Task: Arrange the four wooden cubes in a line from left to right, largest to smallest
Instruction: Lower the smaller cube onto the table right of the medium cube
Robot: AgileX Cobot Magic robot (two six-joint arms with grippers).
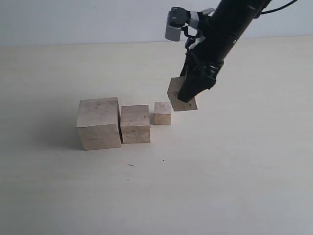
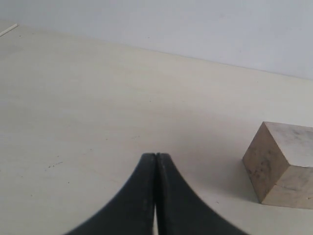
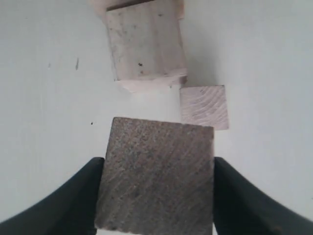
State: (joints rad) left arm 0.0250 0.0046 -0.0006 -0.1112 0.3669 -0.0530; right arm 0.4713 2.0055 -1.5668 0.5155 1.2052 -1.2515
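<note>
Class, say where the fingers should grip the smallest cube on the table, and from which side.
Come from above onto the front and back faces of the smallest cube: they look clear and flat, while the medium cube crowds its left face.

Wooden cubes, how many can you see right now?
4. The largest cube sits leftmost on the table, a medium cube beside it, the smallest cube next, and the fourth cube is gripped, tilted, in the right gripper. None seems hidden.

Exterior view looks obliquely down; right wrist straight down, sharing the smallest cube (image 1: 162, 113); left wrist low.
</note>
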